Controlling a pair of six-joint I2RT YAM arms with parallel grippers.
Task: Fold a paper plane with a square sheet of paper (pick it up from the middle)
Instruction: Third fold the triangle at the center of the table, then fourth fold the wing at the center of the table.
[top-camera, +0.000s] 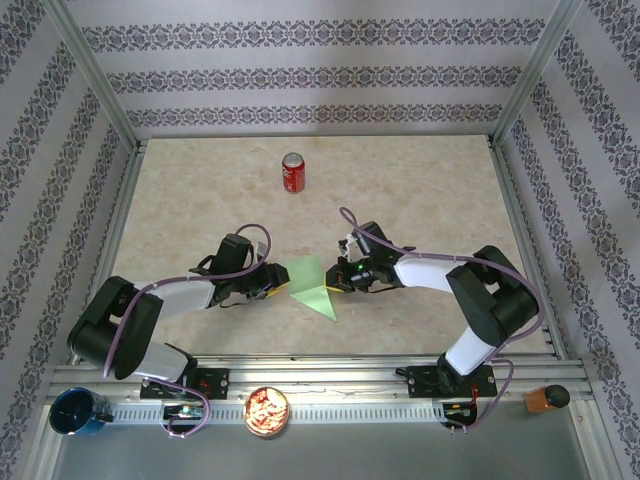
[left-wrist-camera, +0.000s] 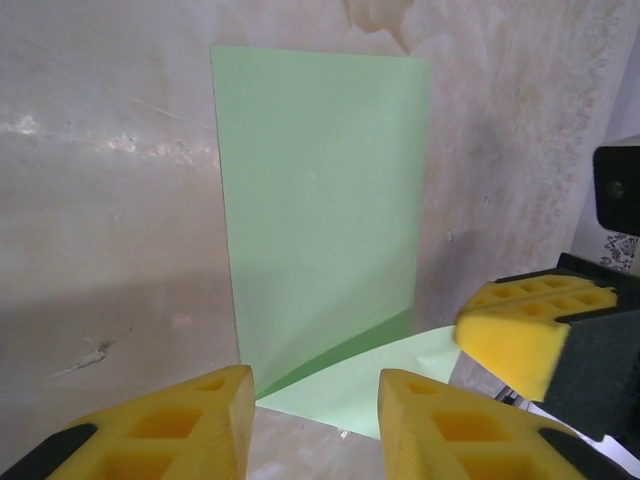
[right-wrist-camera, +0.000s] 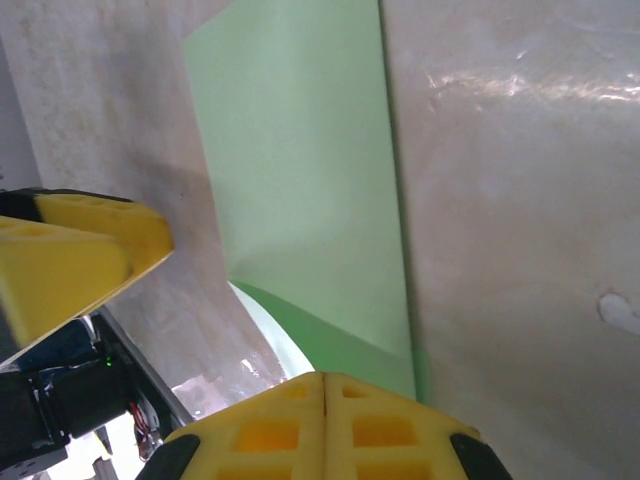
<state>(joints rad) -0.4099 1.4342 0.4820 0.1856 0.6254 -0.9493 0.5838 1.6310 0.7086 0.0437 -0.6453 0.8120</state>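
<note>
On the middle of the near half of the table (top-camera: 420, 200), the square sheet of paper (top-camera: 312, 283) is lying between the two arms. It is light green and already partly folded, with one point reaching toward the near edge. In the left wrist view one flap (left-wrist-camera: 340, 385) is rising a little from the flat part and is throwing a shadow on it.

The left gripper (top-camera: 278, 288) is hanging just beside the left edge of the sheet. Its yellow jaws are standing spread, with nothing between them, and the paper is lying just in front of them. The right gripper (right-wrist-camera: 325, 420) is reaching in from the right. Its jaws are pressed together and are pinching the edge of the raised flap.

Far behind the paper a red can (top-camera: 293, 172) is standing upright, well apart from both grippers. Its writing is too small to read. Near the arm bases, on the metal rail (top-camera: 340, 405), a blue cup (top-camera: 75, 412) is sitting at the left, a round bowl of pale snacks (top-camera: 267, 410) is sitting beside the left base, and an orange and black object (top-camera: 545, 398) is lying at the right. Patterned walls (top-camera: 300, 60) are closing the table on three sides.
</note>
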